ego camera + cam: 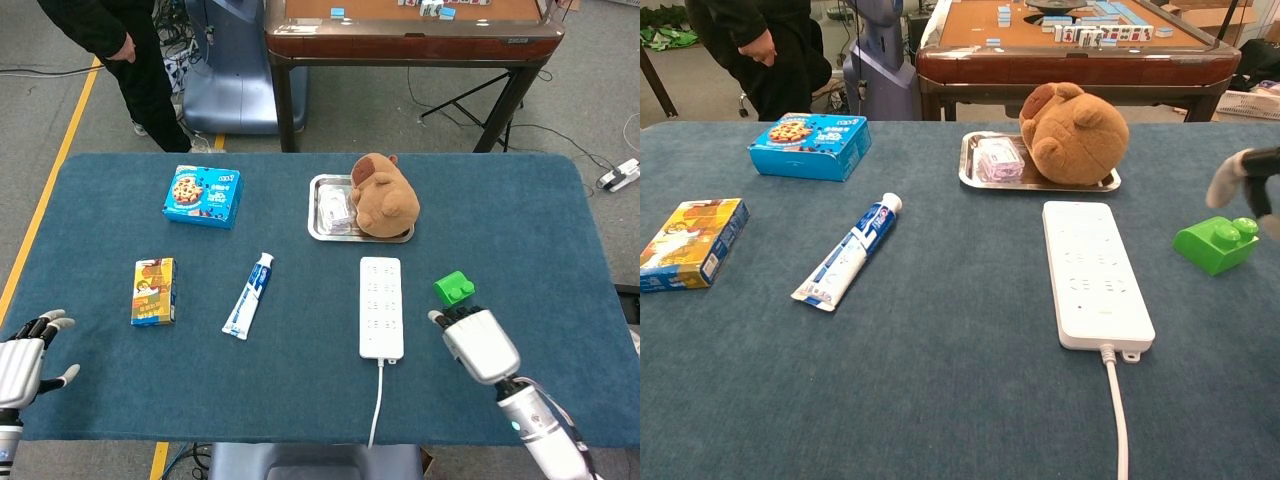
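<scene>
Right hand (1248, 182) hangs just above the green block (1214, 244), beside the power strip (1095, 272)

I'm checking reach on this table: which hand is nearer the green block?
The right hand: it sits just at the near side of the green block, fingertips almost at it. The left hand is far off at the table's opposite near corner.

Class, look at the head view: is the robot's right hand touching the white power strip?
No, the right hand hovers off to the side of the power strip, just below the green block, with blue cloth showing between hand and strip.
</scene>
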{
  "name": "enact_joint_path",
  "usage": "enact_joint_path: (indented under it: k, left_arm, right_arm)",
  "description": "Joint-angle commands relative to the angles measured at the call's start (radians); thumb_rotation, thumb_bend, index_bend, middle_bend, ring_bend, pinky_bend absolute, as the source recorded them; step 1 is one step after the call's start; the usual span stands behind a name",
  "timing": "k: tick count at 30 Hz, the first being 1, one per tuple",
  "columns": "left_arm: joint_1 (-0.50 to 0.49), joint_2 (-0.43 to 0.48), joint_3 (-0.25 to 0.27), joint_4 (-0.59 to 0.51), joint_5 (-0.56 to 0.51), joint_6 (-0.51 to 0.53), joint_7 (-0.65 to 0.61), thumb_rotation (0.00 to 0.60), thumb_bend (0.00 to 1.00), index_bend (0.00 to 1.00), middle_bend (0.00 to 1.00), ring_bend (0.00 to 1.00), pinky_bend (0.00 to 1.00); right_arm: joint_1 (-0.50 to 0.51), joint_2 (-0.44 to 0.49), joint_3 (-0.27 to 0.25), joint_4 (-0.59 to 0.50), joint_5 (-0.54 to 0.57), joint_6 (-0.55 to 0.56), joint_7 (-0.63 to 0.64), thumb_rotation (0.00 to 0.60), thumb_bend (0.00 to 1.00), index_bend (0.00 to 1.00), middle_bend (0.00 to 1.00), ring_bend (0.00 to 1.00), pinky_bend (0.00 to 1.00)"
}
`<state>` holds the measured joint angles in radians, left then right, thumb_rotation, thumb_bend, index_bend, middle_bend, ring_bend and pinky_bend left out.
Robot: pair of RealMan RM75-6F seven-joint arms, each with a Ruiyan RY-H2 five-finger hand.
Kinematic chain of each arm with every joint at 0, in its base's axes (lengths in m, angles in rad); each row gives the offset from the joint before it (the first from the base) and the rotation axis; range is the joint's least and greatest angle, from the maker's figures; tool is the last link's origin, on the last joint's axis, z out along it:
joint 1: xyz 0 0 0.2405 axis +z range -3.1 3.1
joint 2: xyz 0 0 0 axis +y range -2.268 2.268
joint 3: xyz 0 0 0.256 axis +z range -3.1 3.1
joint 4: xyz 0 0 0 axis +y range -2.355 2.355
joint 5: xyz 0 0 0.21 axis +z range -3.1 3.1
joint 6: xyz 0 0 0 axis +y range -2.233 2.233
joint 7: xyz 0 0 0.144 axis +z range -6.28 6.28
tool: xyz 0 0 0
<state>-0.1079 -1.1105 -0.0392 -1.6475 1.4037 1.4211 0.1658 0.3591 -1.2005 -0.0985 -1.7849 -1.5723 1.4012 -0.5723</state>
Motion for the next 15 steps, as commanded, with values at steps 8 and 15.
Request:
enact_joint_path:
  k: [8,15]
  left_arm:
    - [-0.004,-0.011,0.011,0.014,0.040,0.002,-0.028,0.600,0.20,0.35,0.23,0.25,0.47]
    - [-0.013,-0.008,0.018,0.008,0.049,-0.018,-0.040,0.600,0.20,0.35,0.23,0.25,0.47]
  right_arm:
    - [-0.188,0.002,0.041,0.224,0.002,0.241,0.343,0.600,0.37,0.35,0.36,0.34,0.33]
    - [-0.211,0.034,0.070,0.242,0.009,0.248,0.450,0.600,0.37,0.35,0.35,0.32,0.33]
